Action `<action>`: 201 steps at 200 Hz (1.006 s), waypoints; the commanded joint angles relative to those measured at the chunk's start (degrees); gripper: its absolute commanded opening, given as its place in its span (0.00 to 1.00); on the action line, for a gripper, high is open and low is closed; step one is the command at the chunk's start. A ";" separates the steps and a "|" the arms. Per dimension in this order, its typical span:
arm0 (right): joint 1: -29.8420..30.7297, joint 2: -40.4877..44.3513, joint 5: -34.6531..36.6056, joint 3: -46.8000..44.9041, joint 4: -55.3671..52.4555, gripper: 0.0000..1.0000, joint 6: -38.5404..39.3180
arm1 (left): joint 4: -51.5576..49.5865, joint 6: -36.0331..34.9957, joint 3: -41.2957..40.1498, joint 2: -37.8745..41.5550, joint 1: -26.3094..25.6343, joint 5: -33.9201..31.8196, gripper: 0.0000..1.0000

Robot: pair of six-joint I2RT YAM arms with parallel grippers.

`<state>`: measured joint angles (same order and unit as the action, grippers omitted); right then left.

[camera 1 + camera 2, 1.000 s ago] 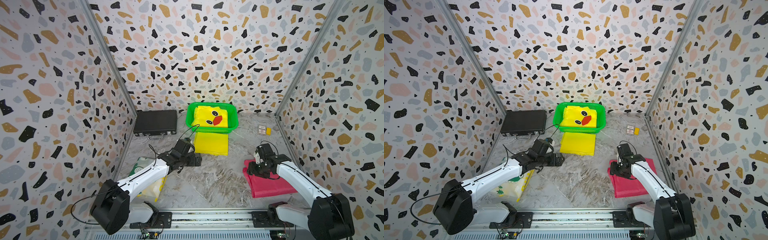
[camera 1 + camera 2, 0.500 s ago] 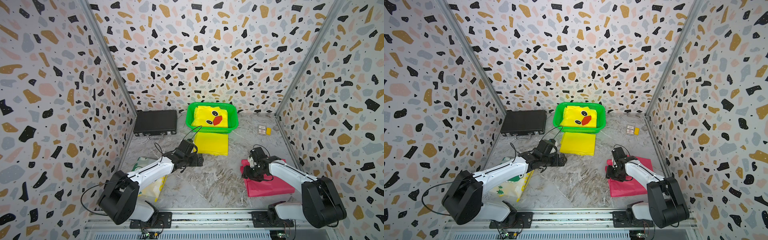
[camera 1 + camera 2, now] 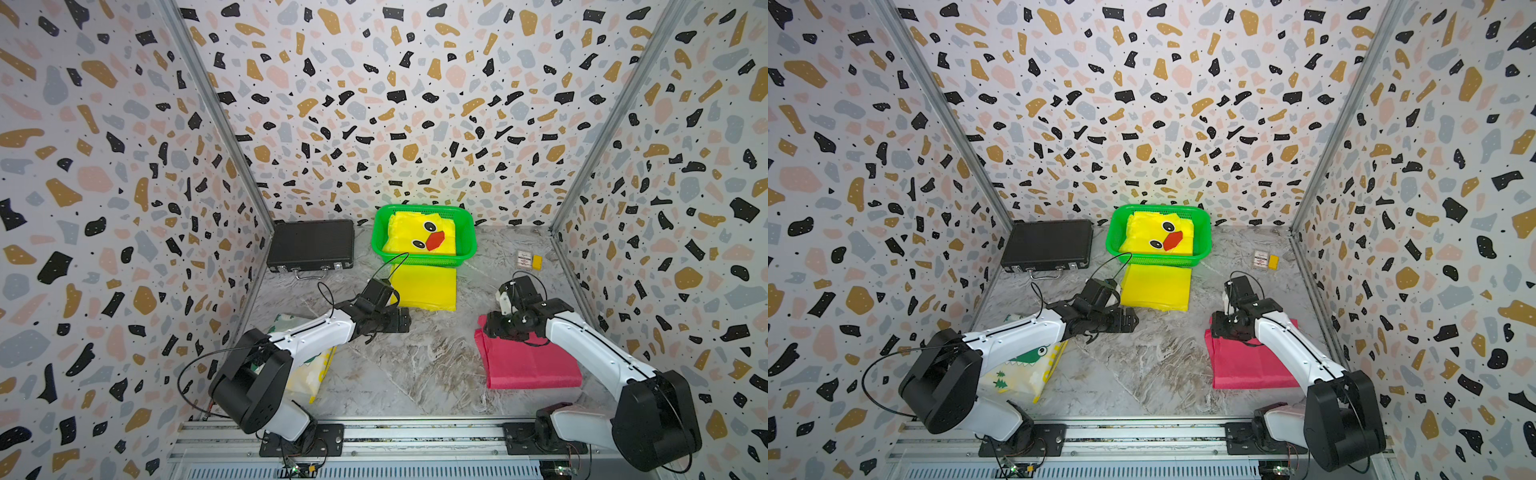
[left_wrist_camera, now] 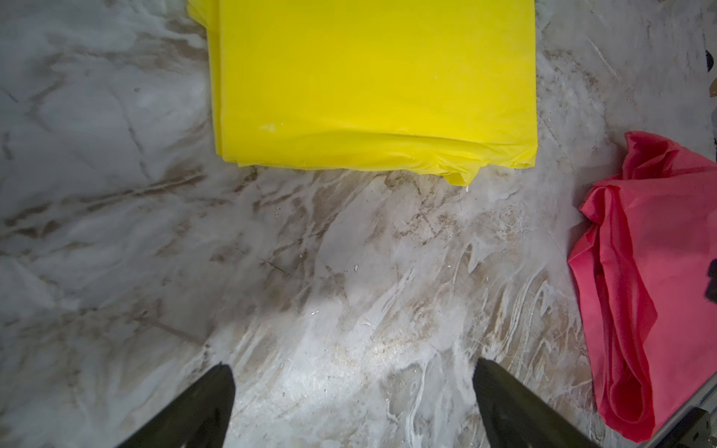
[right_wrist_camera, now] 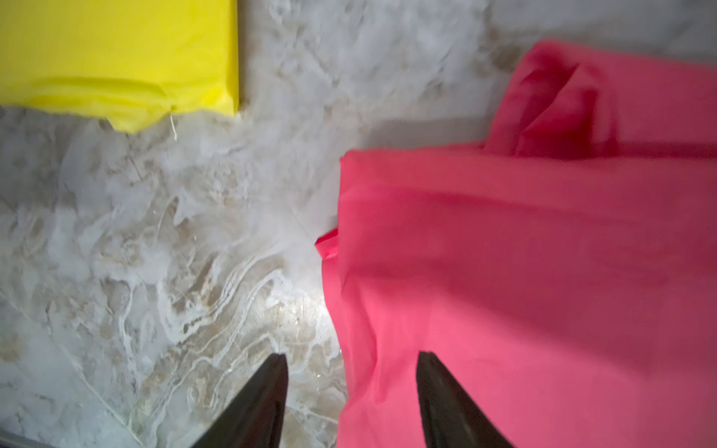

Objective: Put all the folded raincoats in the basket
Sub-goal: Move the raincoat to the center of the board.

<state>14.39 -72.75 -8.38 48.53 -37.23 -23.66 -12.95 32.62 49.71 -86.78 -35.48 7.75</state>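
Observation:
The green basket [image 3: 419,261] [image 3: 1156,261] stands at the back with a yellow duck-face raincoat [image 3: 409,232] inside. A plain yellow folded raincoat [image 3: 426,289] [image 4: 372,85] [image 5: 116,50] lies flat just in front of it. A pink folded raincoat [image 3: 528,361] [image 3: 1246,365] [image 5: 523,252] lies at the right. My right gripper [image 3: 488,328] [image 5: 351,360] is open at its far left corner, one finger over the cloth, one over the table. My left gripper [image 3: 401,322] [image 4: 353,372] is wide open over bare table, a short way in front of the yellow raincoat.
A flat black case [image 3: 311,245] lies left of the basket. A dinosaur-print folded raincoat [image 3: 1017,370] lies under the left arm at the front left. A small card and a yellow tag [image 3: 528,261] sit by the right wall. Patterned walls close in three sides.
My right gripper has moved toward the back above the pink raincoat, near its left edge. The left gripper has crept slightly forward and stayed wide open.

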 commanded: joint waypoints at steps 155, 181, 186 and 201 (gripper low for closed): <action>11.01 -4.60 -6.01 -6.35 8.22 0.51 -14.05 | 2.42 0.03 -1.65 2.22 -0.37 0.17 1.00; 10.87 0.72 1.66 -1.67 0.20 0.53 -9.21 | 2.45 -0.15 -2.92 3.66 -0.37 1.02 1.00; 10.68 1.18 2.74 -0.75 -1.32 0.54 -8.04 | 2.60 0.04 -3.19 3.90 -0.37 1.32 1.00; 8.88 1.25 3.45 0.69 -3.85 0.54 -5.37 | 3.27 0.50 -4.21 4.75 -0.37 1.74 1.00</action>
<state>25.08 -73.52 -10.35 45.08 -33.65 -33.61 -10.63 33.08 47.35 -84.05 -35.48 8.69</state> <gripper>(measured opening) 0.535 0.996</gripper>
